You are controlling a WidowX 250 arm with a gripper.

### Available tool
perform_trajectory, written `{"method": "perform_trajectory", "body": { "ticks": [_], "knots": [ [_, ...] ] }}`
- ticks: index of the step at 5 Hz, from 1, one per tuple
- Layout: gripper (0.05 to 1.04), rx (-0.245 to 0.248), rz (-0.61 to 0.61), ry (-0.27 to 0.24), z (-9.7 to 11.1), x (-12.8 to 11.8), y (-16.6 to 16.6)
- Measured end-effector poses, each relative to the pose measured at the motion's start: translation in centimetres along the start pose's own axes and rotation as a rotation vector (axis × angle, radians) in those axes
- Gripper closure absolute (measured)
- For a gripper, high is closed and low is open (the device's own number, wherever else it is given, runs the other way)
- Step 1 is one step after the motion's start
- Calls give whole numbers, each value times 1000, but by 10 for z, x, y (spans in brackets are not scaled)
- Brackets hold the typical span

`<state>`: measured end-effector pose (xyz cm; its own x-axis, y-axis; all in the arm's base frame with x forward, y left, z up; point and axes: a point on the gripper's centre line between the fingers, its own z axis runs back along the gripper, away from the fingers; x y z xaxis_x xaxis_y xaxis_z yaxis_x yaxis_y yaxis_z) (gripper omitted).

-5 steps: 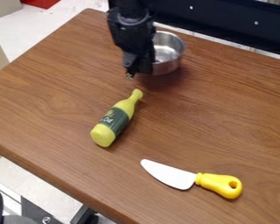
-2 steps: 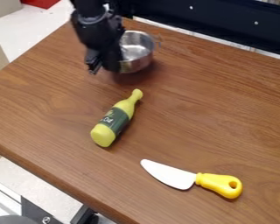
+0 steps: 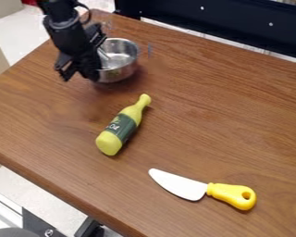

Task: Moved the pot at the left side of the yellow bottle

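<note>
Gripper (image 3: 77,75) at the metal pot's 8–9 o'clock side, fingers pinching the pot (image 3: 120,74) at its edge, pot upright w/ its mouth up, approx 11 o'clock from the view's ctr & 12 o'clock from the yellow bottle (image 3: 122,125). Bottle's on its side on the brown wood-grain table (image 3: 237,115), well apart from the pot, neck twd 1 o'clock, base twd 7, dark label btwn. Toy knife (image 3: 181,185) lies flat at the bottle's 4–5 o'clock, white blade tip twd 10, yellow handle w/ a hole twd 4
</note>
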<state>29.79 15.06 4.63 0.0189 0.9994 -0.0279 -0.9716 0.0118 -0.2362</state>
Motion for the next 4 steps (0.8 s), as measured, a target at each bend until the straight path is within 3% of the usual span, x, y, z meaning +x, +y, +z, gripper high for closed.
{"method": "perform_trajectory", "body": {
  "ticks": [3, 4],
  "knots": [
    [1026, 57, -239, 18, -8, 13, 35],
    [1006, 91, -300, -6, -1, 19, 32]
  ]
}}
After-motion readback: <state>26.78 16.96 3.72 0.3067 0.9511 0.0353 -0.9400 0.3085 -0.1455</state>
